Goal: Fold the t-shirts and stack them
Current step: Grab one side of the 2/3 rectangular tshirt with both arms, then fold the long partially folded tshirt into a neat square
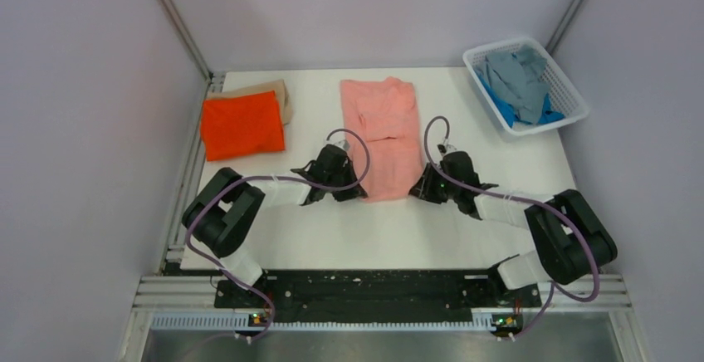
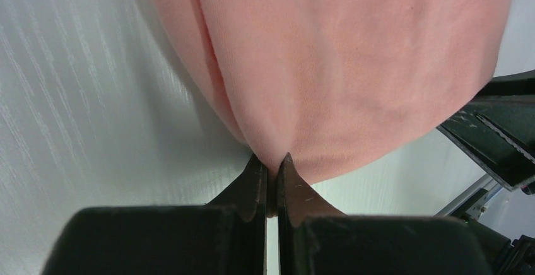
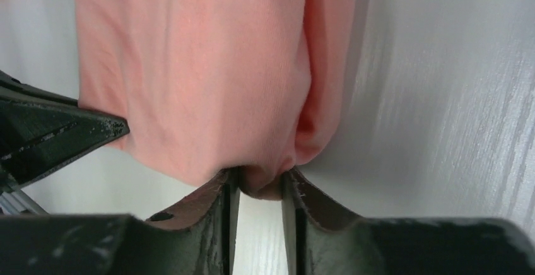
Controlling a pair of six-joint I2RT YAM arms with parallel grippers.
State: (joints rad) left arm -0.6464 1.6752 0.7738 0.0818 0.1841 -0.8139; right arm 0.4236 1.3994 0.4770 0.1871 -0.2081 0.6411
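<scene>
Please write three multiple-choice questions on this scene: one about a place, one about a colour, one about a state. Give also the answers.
1. Where does the basket stand?
A. far right corner
B. near left corner
C. in the middle

2. Which colour is the shirt lying on the tan shirt?
A. green
B. black
C. orange

3. How is the left pincer?
A. wide open
B. shut on the pink shirt
C. shut on a cup

Answers:
1 A: the top view shows it far right.
2 C: the orange shirt covers most of the tan one.
3 B: its tips pinch pink cloth.
</scene>
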